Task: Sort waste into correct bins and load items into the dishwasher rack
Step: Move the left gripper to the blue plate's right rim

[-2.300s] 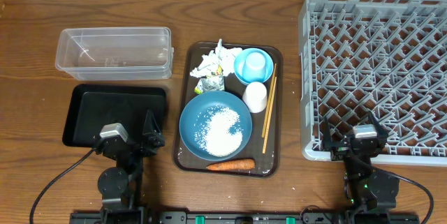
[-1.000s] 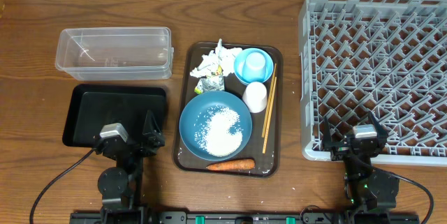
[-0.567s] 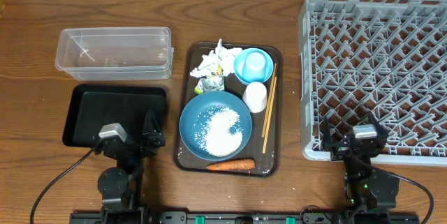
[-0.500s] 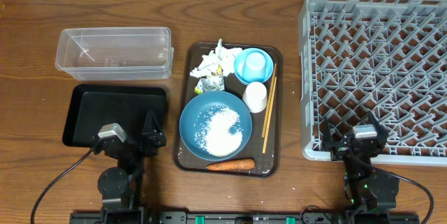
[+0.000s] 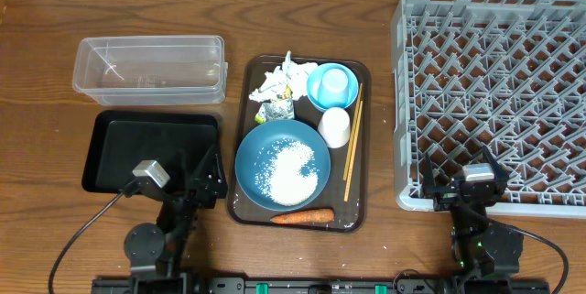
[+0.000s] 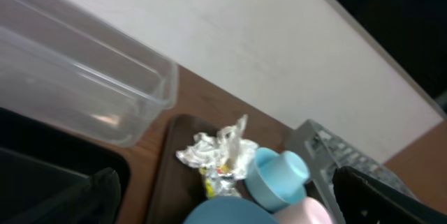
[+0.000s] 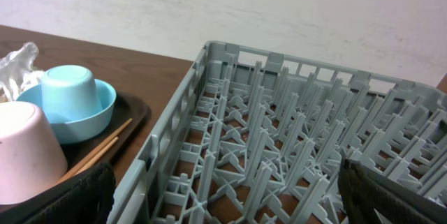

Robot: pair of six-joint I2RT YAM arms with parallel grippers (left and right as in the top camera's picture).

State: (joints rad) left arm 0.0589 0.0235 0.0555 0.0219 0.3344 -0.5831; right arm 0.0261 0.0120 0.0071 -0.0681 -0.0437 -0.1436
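On the table point(image 5: 41, 102), nothing sorted and nothing loaded yet

At the middle of the frame the brown serving tray point(image 5: 358, 204) holds the whole job. The blue dish point(image 5: 257, 150) sits in its lower half with a heap of rice point(image 5: 293, 173) in it, and the carrot point(image 5: 302, 215) lies just below the dish along the tray's near edge. Toward the top of the tray are the crumpled tissue point(image 5: 277, 81) and, just beneath it, the yellow-green wrapper point(image 5: 277, 108). To their right is the light-blue bowl point(image 5: 314, 93), with what looks like a cup of the same colour upturned inside it. The white cup point(image 5: 335, 127) stands just below the bowl. The chopsticks point(image 5: 352, 143) lie along the tray's right side.

Both bins are at the left: the clear tub point(image 5: 151, 41) in the upper left and the black tray point(image 5: 137, 143) below it, neither with anything in it. The dishwasher rack point(image 5: 400, 102) fills the right of the frame, its pegs bare.

The left gripper point(image 5: 198, 168) hangs at the lower left, over the black tray's near right corner, fingers spread wide and holding nothing. The right gripper point(image 5: 461, 162) sits at the lower right over the rack's near rim, likewise splayed and empty.

So I'd judge the task at its very start: four bits of waste to bin and five items to rack. The dish wants its rice tipped out before it goes in.
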